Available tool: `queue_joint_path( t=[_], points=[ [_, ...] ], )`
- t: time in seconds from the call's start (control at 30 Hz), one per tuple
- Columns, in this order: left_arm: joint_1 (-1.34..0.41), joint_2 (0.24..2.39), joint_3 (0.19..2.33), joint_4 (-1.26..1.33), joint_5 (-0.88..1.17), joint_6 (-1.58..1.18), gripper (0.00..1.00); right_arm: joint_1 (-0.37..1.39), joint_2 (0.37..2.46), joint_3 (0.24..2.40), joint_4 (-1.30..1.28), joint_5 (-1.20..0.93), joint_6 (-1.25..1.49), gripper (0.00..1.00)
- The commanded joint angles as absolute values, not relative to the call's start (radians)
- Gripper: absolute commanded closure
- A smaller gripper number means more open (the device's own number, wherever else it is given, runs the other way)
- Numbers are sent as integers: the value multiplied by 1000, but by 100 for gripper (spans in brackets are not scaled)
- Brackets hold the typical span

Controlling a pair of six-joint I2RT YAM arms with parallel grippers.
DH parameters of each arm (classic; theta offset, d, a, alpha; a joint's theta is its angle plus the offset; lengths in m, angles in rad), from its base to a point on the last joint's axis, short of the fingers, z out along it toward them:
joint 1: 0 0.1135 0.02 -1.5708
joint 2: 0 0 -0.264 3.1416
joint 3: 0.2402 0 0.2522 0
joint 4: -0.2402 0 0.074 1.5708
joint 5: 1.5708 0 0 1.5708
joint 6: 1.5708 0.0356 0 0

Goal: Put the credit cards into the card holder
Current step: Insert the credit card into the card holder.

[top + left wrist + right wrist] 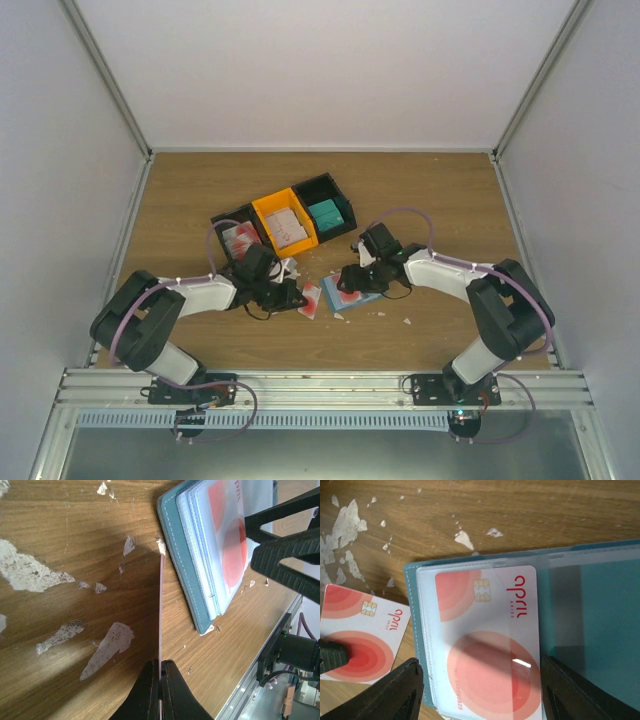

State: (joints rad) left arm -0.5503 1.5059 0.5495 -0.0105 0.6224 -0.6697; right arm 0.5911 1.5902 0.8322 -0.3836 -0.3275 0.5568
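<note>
The blue-teal card holder (600, 605) lies open on the table, also in the top view (333, 297) and the left wrist view (182, 565). A red and white credit card (485, 645) sits under its clear sleeve. My right gripper (480, 700) is open, with one finger on each side of that card, just above the holder (352, 280). My left gripper (160, 667) is shut on a second credit card (160, 610), seen edge-on. This card (360, 635) is just left of the holder (310, 298).
Three bins stand behind the grippers: a black one with more cards (238, 236), a yellow one (284, 222), and a black one with a teal stack (326, 211). White scraps (107, 647) lie scattered on the wood. The metal rail (320, 385) runs along the near edge.
</note>
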Motion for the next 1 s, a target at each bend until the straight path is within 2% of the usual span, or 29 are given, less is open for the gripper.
queue_joint_path(
  t=[0.0,0.27,0.4,0.57,0.73,0.83,0.97],
  points=[
    [-561,1524,580,31,639,-653,100,607,1617,847,-358,-380,528,36],
    [-563,1529,591,16,634,-640,100,602,1615,817,-270,-542,559,36],
    [-563,1517,594,8,604,-635,100,592,1607,816,-261,-540,567,37],
    [-563,1465,596,-57,515,-640,100,583,1531,827,-343,-339,563,37],
    [-560,1365,580,-138,304,-686,100,571,1435,800,-401,-112,589,38],
    [-557,1287,546,-85,312,-712,100,561,1421,778,-435,-27,600,40],
    [-557,1239,527,39,394,-735,100,558,1446,748,-442,-48,595,46]
  ],
)
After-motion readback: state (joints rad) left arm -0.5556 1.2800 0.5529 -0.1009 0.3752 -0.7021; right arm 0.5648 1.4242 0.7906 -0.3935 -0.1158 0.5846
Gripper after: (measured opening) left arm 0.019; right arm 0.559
